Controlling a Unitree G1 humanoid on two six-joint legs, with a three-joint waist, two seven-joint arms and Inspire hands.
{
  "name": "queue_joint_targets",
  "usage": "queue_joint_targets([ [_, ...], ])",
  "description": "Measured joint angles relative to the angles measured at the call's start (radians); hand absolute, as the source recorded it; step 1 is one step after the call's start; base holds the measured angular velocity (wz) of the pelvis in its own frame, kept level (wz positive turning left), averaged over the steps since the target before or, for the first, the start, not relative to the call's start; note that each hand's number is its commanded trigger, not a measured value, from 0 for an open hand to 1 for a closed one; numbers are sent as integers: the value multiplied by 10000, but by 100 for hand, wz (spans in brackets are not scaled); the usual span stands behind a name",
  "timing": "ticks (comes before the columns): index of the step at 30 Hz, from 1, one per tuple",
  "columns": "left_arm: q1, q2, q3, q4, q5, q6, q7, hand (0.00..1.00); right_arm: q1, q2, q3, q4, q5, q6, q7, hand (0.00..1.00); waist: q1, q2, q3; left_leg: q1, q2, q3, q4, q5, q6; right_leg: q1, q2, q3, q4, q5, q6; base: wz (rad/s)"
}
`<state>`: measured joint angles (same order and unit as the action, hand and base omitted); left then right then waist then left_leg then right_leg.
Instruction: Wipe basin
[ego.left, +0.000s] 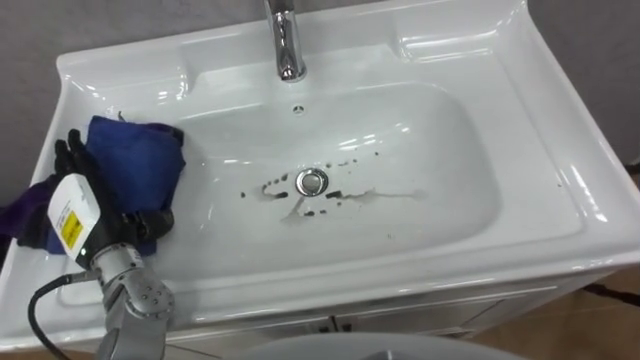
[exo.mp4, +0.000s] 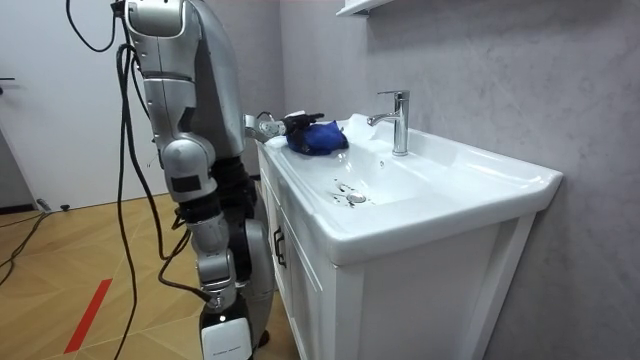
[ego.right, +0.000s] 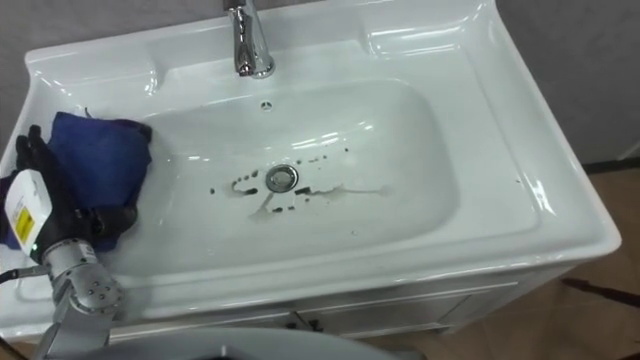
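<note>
The white ceramic basin (ego.left: 450, 225) is showing dark specks and smears (ego.left: 345, 192) around the round metal drain (ego.left: 311, 182) at the bottom of the bowl. One faint streak is running from them toward the robot's right. The rest of the bowl and the flat rim are looking clean and shiny.

The dark blue cloth (ego.left: 135, 160) is lying bunched on the left part of the rim, hanging a little over the edge of the bowl and well apart from the dirt. The robot's left hand (ego.left: 90, 215) is resting open against it: the dark fingers are reaching along the left side of the cloth and the thumb is lying at the near side.

The chrome tap (ego.left: 287, 45) is standing at the back, behind the drain, and no water is running from it. In the room view the robot is standing close against the front of the white cabinet (exo.mp4: 300, 280) that is carrying the basin, with the left arm stretched over the rim.

In my judgement the task is only at its beginning. The cloth is not yet gripped, which is the first step, and the wiping of the dirty place is not yet done. What is remaining is to grip the cloth, bring it down into the bowl, rub over the marks around the drain, and perhaps go over the walls of the bowl.
</note>
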<state>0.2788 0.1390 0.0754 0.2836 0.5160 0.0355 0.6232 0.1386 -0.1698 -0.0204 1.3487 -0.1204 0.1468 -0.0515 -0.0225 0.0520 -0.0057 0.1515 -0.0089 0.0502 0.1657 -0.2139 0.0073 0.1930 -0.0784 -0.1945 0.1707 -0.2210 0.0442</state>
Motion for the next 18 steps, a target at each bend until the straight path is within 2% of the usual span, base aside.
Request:
queue_joint_targets([
  [3,-3,1,3,60,5,25,0,0,-11,0,1,-11,-7,44,-17,0,2,35,0,4,1,1,-2,0,0,-3,3,2,-5,0,0,0],
  [4,-35,10,13,124,1,23,0,3,-26,-1,-4,-8,-26,64,-30,0,6,38,0,13,0,1,0,1,0,-3,3,-1,-6,0,0,0],
  [5,-71,36,24,207,1,23,-1,55,-38,-1,-4,-9,-33,64,-34,0,5,38,0,25,0,3,-2,1,0,8,3,-1,-11,0,0,0],
  [6,-107,61,23,276,1,21,-3,91,-40,-3,-4,-11,-29,62,-32,0,7,38,0,26,0,3,-2,1,0,12,3,-2,-10,0,0,0],
  [7,-135,112,28,454,1,22,-4,100,-43,-10,-6,-23,-26,65,-27,0,17,39,0,55,-1,9,-2,2,0,13,2,-2,-9,0,0,0],
  [13,-217,171,31,593,6,92,5,100,2,-46,-15,-294,-67,79,-27,0,-8,37,3,93,1,43,-12,4,-1,12,-1,10,-8,0,0,-1],
  [18,-244,316,30,730,279,62,331,100,0,-94,-18,-319,-52,84,-21,0,-10,17,0,79,2,51,-44,5,-3,22,-1,31,-21,-3,-1,0],
])
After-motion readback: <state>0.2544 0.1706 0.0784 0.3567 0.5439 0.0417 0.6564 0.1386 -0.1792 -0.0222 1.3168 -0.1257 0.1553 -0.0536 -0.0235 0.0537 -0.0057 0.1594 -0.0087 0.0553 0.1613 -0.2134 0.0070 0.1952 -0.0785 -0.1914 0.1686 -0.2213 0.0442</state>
